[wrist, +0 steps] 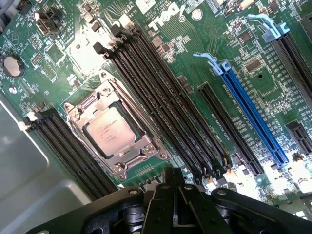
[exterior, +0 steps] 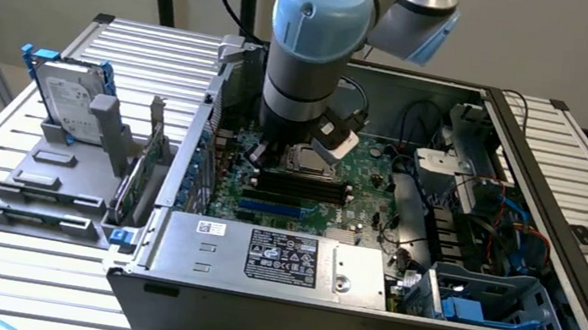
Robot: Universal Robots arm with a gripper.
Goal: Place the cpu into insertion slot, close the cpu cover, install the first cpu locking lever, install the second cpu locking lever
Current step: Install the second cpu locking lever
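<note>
The cpu (wrist: 111,131), a small square chip with a silvery top, lies flat inside the insertion slot (wrist: 120,170) on the green motherboard. The cpu cover (wrist: 142,145), a thin silvery frame, lies down around the chip, which shows through its window. Thin metal levers run along two sides of the socket; whether they are latched I cannot tell. My gripper (wrist: 175,190) is shut with nothing in it and hovers a short way off the socket, beside the black memory slots. In the exterior view the arm reaches down into the open computer case, with the gripper (exterior: 264,152) just beside the socket (exterior: 306,160).
Long black memory slots (wrist: 161,97) flank the socket on both sides, and a blue expansion slot (wrist: 253,122) lies farther off. A grey power supply (exterior: 271,256) fills the case's near side, with cables and a blue drive cage (exterior: 493,298) at the exterior view's right. A hard drive (exterior: 64,96) stands outside on the left.
</note>
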